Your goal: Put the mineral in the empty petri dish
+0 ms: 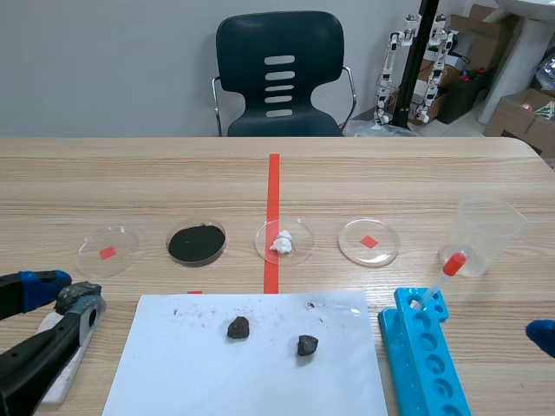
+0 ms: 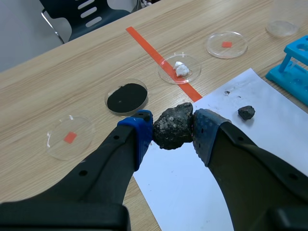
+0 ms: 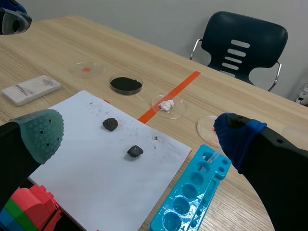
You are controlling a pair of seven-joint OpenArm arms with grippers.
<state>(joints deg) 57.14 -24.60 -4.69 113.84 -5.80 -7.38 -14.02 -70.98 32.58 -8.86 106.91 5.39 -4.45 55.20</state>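
One rough, dark grey mineral [image 2: 173,126] was clamped between the blue pads of the left gripper [image 2: 172,131], which was held well above the table beside the left edge of a white paper sheet [image 1: 260,373]. On this sheet lay two smaller stones, a first stone [image 1: 238,328] and a second stone [image 1: 307,345]. Behind stood four round, clear dishes in a row: the far-left empty dish [image 1: 107,251], the black powder dish [image 1: 197,243], the white lump dish [image 1: 284,241] and another empty dish [image 1: 369,241]. The right gripper [image 3: 138,137] had its fingers wide apart and gripped nothing.
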